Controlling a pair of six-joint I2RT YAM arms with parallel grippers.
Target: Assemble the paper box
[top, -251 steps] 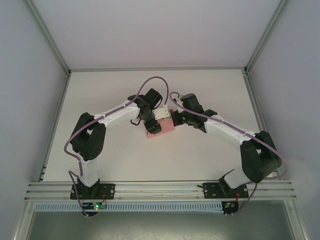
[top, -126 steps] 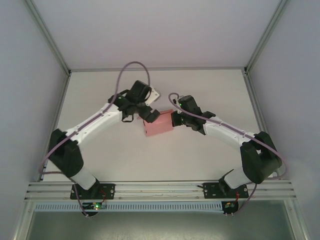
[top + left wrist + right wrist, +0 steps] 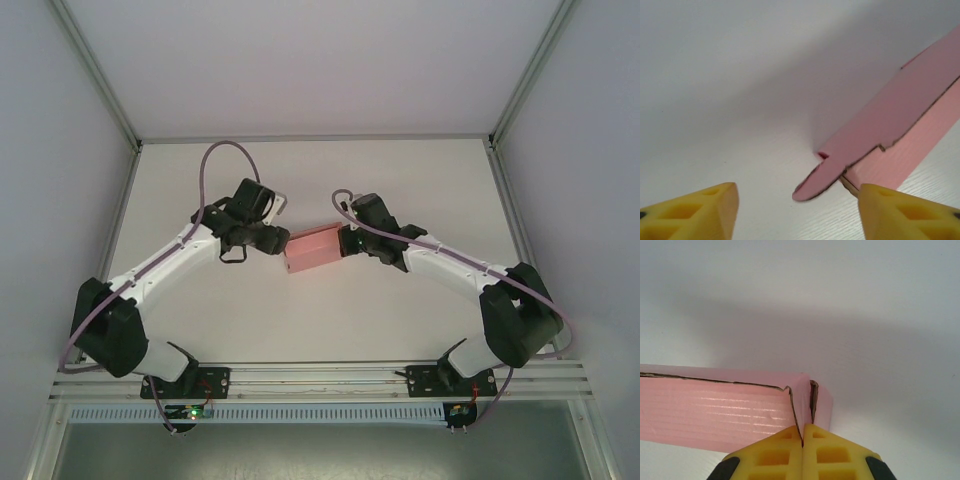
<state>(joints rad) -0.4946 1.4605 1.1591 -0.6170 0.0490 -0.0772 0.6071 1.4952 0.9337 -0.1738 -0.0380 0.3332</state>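
The box (image 3: 313,248) lies lengthwise between the grippers. The right gripper (image 3: 802,440) pinches its right end. The left gripper (image 3: 797,200), fingers apart and empty, faces its loose left flap (image 3: 821,179).

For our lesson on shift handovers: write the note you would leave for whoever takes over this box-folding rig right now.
Right gripper: fingers shut on a card edge at the right end of the paper box.
Left gripper: open at the box's left end, holding nothing; a loose rounded flap lies between its fingers.
Box: pink, in the air between the arms.
Done: body folded to a rectangular shape.
Left: left-end flap untucked; probably fold and tuck it, then check the right end.
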